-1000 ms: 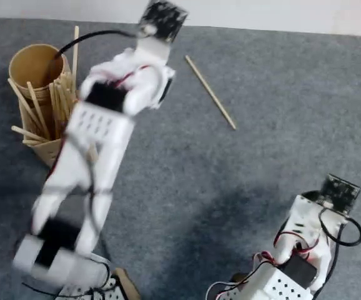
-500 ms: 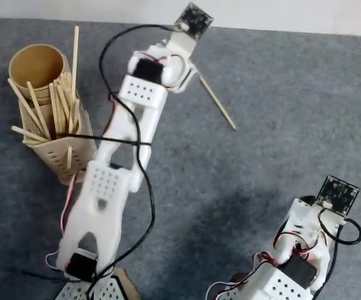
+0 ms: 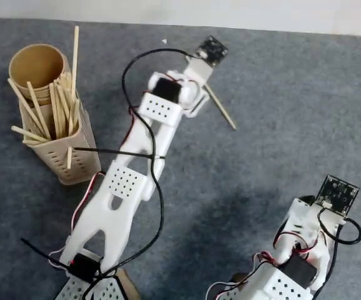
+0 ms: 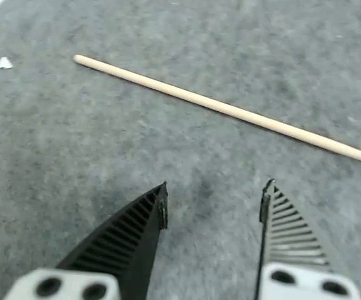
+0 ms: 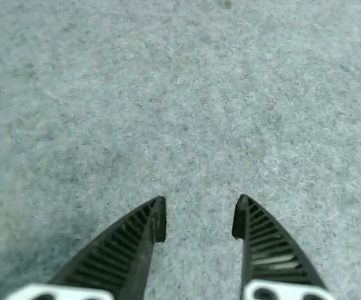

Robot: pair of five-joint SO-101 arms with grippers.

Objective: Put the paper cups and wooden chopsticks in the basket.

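Chopstick (image 3: 224,113), single, lies flat on grey mat (image 3: 274,94), upper-mid in high view, running diagonally. Its far end is hidden under the wrist of L arm (image 3: 127,187), which stretches from the near-left corner up across the mat. L gripper (image 4: 215,194) hangs over the mat just short of the stick, jaws wide apart, nothing btwn them, no contact w/ stick. In L wrist view the stick runs crosswise ahead of both tips. Tiny white scrap (image 4: 4,62) on mat near one end of the stick.

Basket (image 3: 74,162), beige w/ perforated walls, sits at the left side of the mat, well apart from the loose stick. Paper cups (image 3: 37,65) are stacked inside it at its far end. Chopsticks bundle (image 3: 59,103) stands in basket beside the cups, a few poking out at angles.

R arm (image 3: 305,250) at near-right corner. R gripper (image 5: 199,215) over bare mat, jaws parted, narrower than L, holding nothing.
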